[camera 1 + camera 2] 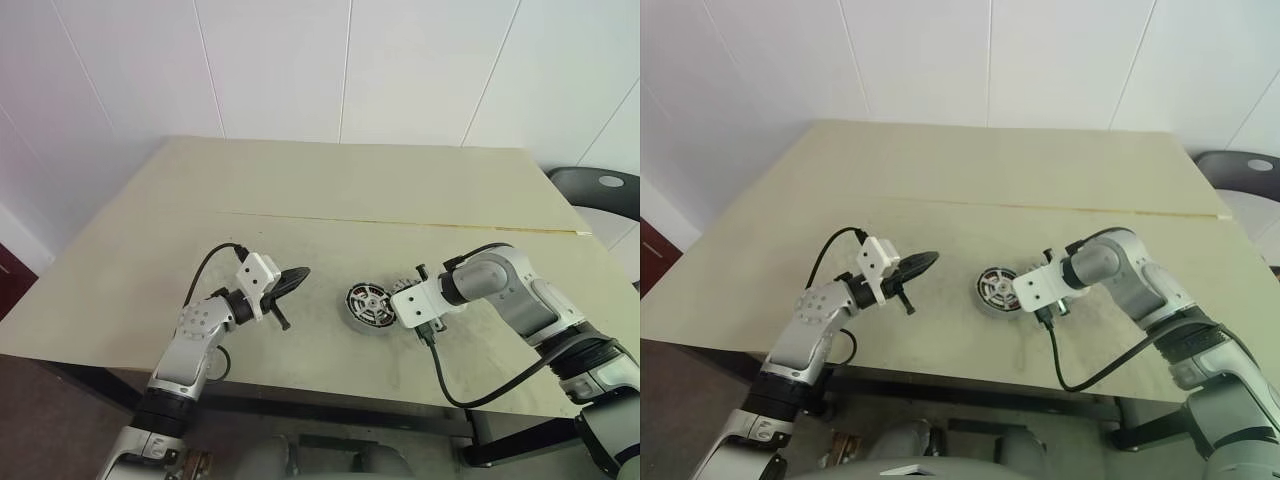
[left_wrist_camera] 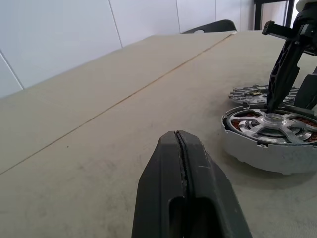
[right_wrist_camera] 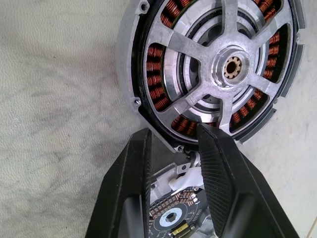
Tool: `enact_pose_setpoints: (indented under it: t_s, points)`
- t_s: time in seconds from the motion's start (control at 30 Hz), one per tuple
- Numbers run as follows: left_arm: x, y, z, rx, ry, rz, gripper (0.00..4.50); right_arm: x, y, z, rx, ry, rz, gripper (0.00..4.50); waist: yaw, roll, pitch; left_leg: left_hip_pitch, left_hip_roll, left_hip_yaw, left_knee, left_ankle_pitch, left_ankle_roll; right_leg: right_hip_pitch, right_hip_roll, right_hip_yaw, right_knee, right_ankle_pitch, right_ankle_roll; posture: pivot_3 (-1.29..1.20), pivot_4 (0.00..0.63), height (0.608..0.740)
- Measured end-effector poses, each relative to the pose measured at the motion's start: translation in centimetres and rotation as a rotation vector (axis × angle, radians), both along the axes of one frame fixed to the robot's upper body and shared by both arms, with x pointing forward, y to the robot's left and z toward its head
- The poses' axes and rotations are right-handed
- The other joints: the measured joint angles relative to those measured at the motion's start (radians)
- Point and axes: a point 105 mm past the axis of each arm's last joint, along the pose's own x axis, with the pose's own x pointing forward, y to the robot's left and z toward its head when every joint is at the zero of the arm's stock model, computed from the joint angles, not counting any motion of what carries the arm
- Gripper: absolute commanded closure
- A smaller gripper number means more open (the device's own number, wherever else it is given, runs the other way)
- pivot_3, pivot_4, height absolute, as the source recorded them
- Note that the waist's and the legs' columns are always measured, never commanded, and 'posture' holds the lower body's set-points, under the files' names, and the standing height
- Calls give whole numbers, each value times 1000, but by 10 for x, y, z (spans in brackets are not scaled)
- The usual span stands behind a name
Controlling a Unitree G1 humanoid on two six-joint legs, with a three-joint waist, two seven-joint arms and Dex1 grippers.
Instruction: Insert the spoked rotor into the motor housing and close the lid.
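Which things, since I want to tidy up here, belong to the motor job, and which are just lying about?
Belonging to the job:
- motor housing
- spoked rotor, sitting in the housing
- lid, flat on the table beside the housing
- right gripper, at the housing's rim
- left gripper, shut and empty

Just about:
- black chair beyond the table
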Motion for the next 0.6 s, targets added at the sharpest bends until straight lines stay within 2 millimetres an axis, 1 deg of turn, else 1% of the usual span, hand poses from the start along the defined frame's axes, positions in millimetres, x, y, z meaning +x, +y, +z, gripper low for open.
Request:
enact_pose_setpoints:
  t_s: [0.07, 0.17, 0.2, 0.47, 0.6]
  points:
    - [1, -1, 0, 0, -1, 0, 4500, -1, 0, 2, -5, -3, 4, 3604, 0, 0, 0, 0, 0, 0, 0, 0, 0, 0, 0, 0, 0, 0, 0, 0, 0, 740]
    - [1, -3, -2, 3, 3, -2, 4500, -4, 3, 3, 1, 4, 25, 4365, -1, 0, 0, 0, 0, 0, 0, 0, 0, 0, 0, 0, 0, 0, 0, 0, 0, 740]
    - [0, -4, -3, 2, 5, -3, 4500, -5, 5, 3, 8, 3, 30, 4365, -1, 0, 0, 0, 0, 0, 0, 0, 0, 0, 0, 0, 0, 0, 0, 0, 0, 740]
    - [0, -5, -3, 4, 3, -5, 4500, -3, 1, 2, 0, 3, 24, 4365, 0, 0, 0, 0, 0, 0, 0, 0, 0, 0, 0, 0, 0, 0, 0, 0, 0, 740]
    - [0, -5, -4, 8, 2, -4, 4500, -8, 1, 3, -18, 25, 61, 4365, 1, 0, 0, 0, 0, 0, 0, 0, 0, 0, 0, 0, 0, 0, 0, 0, 0, 740]
